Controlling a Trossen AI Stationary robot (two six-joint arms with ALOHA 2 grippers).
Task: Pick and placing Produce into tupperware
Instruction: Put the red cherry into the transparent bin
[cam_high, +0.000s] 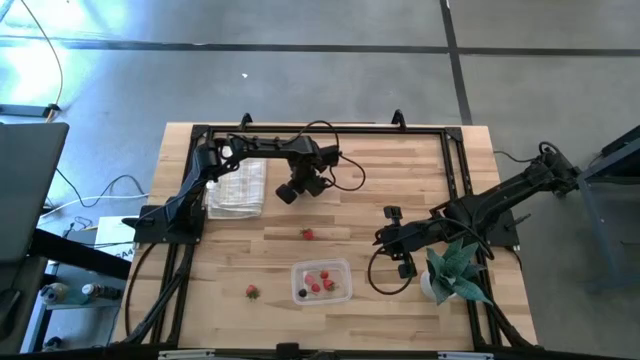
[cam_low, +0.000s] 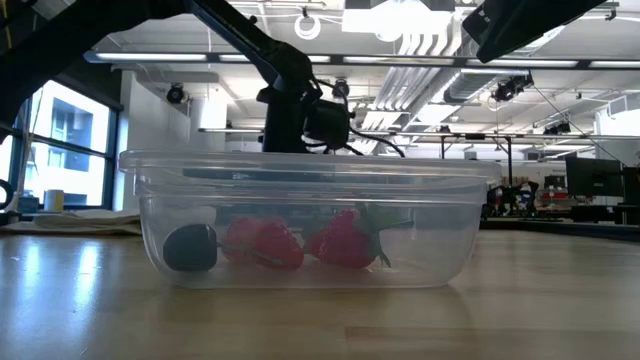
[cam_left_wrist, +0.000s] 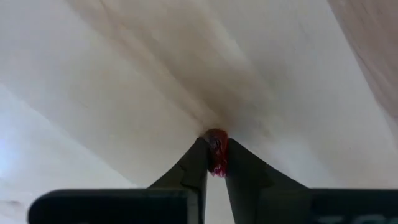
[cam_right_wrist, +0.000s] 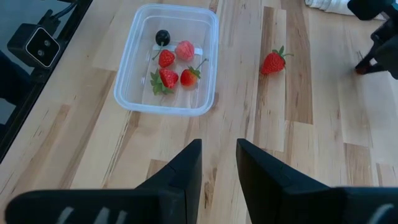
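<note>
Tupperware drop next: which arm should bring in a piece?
Left, I'd say. The left gripper is shut on a small red berry, so it only needs to carry it to the tupperware. The right gripper hangs empty, near the potted plant.

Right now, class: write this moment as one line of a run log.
left gripper: shut on red berry | right gripper: open, empty | tupperware: five pieces inside | loose strawberries on table: two

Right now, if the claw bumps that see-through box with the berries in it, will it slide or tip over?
The see-through box would probably slide: it looks thin and light, holding only five small berries. Tipping seems unlikely, because it sits low and wide on the flat wooden table.
</note>
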